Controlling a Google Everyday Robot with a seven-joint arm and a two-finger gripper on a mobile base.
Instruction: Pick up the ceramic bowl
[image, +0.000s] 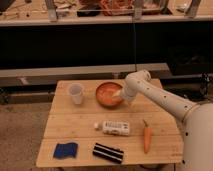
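The ceramic bowl (108, 94) sat on the far half of the wooden worktop (75, 131), a little right of centre, upright with its pale speckled inside facing up. The gripper (120, 93) was at the bowl's right rim, reaching in from the white arm (160, 97) that came across from the right; its tip overlapped the rim and the inner wall. That approach looked suited to a rim pinch, one finger inside and one outside, since a shallow wide bowl offers little else to grasp. The fingers were still spread, not yet pressed onto the rim. The bowl appeared to rest flat on the worktop, so in my judgement the lift had not begun.

The bowl looked empty apart from the gripper's tip. Just left of it, apart, stood a small translucent white cup (76, 93), upright and seemingly empty too. Nearer, well clear of the bowl, lay a white bottle (114, 128) on its side, a carrot (146, 137) to its right, a blue sponge (66, 149) at the near left and a black striped packet (107, 152) beside it. None of these crowded the bowl, so a straight lift seemed unobstructed.
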